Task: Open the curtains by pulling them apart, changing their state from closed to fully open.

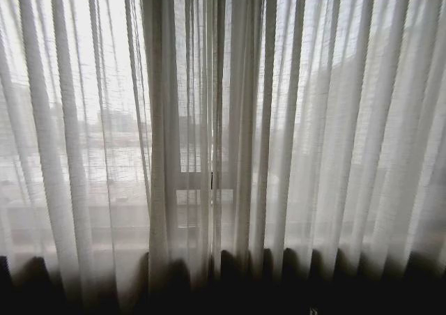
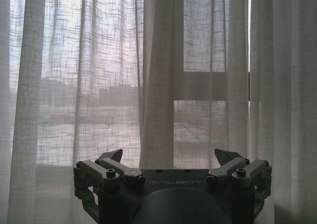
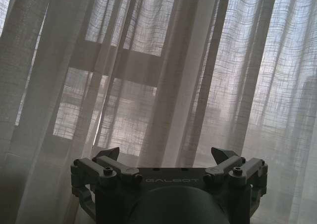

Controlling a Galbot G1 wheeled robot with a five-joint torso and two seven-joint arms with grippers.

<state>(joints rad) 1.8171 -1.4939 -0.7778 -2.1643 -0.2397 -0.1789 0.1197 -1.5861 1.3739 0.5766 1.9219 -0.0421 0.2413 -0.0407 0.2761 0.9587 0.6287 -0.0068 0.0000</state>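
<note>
Curtains (image 1: 223, 141), sheer white pleated fabric, hang closed, meeting at centre; left gripper (image 2: 171, 159) and right gripper (image 3: 168, 157) wait near them, fingers released, nothing pulled yet.

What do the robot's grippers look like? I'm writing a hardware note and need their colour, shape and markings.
Both look alike. The left gripper and the right gripper are dark grey, each with two pointed fingers on jointed linkage bars pinned with round bolts. The flat body between them carries the faint lettering GALBOT, above a rounded dark wrist housing. I can see no cables. Sheer white curtains hang behind.
</note>
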